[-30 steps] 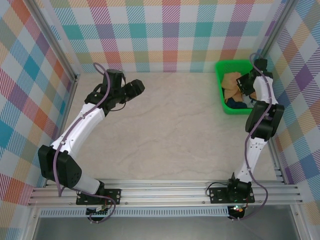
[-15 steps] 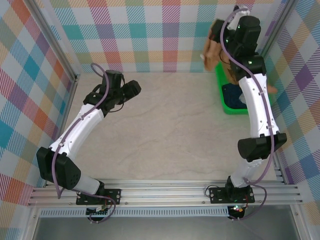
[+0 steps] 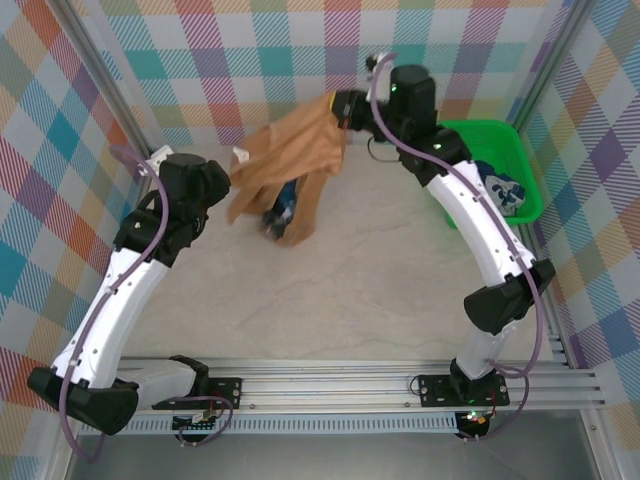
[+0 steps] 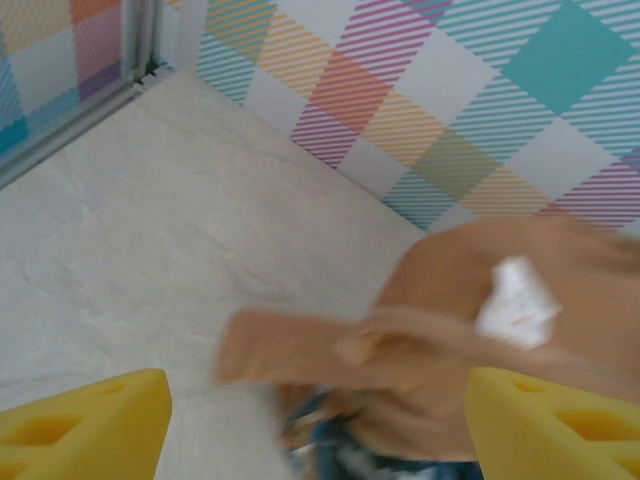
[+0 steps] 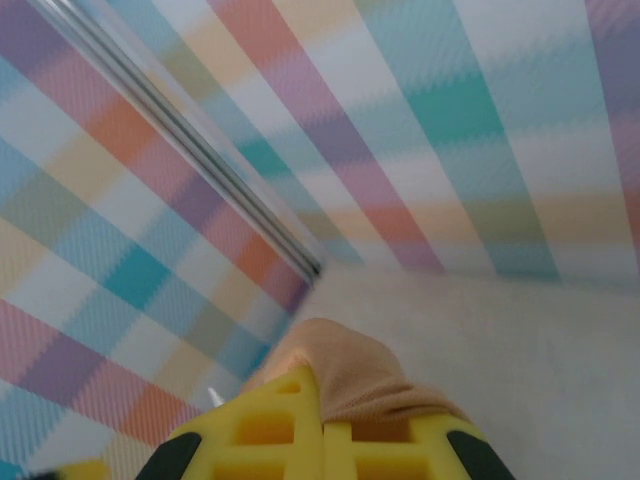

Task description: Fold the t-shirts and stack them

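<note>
aluminium rail: runs along the near edge of the table; both arm bases are bolted to it.
table surface: pale and marbled, bare across its middle.
left arm: white links rise from the near left and bend toward the back left.
left gripper: jaws spread wide, with the yellow fingers well apart and gripping nothing. in the left wrist view the hanging cloth is just ahead, between them, and the right-hand finger overlaps the cloth's edge (whether they touch i cannot tell).
tan-brown t-shirt: up in the air over the back of the table, between the two grippers. it is pinched at its upper right end and drapes down and to the left, bunched, with one sleeve trailing toward the left gripper. it is blurred in the left wrist view. whether its lowest fold reaches the table i cannot tell.
white tag: on the tan cloth, near the collar end.
print: a blue and white patch showing among the lower folds.
right arm: reaches from the near right up and across to the back centre.
right gripper: yellow fingers pressed tight together on a bunch of the tan cloth, which bulges out just past the tips.
green mesh basket: in the back right corner, against the wall.
dark navy t-shirt: crumpled inside the basket, some white print visible.
plaid walls: pastel checks on the left, back and right sides.
</note>
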`<control>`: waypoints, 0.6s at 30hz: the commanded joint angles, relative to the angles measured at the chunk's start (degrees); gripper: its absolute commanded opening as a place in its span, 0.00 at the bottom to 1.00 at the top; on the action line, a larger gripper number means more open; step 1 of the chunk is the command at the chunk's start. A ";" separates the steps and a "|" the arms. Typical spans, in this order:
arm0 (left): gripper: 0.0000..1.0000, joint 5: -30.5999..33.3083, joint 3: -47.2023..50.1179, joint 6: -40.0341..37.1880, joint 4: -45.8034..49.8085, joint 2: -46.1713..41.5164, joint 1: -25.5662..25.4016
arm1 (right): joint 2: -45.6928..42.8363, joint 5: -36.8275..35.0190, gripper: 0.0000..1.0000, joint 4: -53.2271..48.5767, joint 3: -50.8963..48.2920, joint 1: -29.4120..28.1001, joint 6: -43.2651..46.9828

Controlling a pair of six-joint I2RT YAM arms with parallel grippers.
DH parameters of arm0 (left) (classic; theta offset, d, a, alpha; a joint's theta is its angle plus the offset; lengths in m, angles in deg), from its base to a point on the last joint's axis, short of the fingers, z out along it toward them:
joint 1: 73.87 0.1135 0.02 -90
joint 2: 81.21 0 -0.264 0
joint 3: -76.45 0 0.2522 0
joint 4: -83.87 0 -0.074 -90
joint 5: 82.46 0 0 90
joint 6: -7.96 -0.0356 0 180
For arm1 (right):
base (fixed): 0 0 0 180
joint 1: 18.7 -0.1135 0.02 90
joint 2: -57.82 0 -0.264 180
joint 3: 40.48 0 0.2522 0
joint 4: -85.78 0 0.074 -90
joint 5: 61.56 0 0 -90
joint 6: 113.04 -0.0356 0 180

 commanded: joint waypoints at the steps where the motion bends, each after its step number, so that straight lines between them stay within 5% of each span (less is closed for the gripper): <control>1: 0.77 1.30 2.24 0.74 4.72 -1.21 -0.05 | -3.91 4.26 0.00 -0.28 -10.99 0.28 -6.04; 7: 0.75 -13.01 7.91 3.55 4.55 -0.87 -0.05 | -5.98 9.36 0.00 -3.91 -29.24 0.47 -10.79; 11: 0.69 -24.12 12.40 7.01 2.89 2.21 -0.55 | -9.80 4.41 0.00 -7.23 -37.57 0.69 -11.96; 18: 0.69 -27.97 19.11 19.60 -8.90 8.06 -6.68 | -14.30 3.33 0.00 -10.15 -44.67 1.39 -10.63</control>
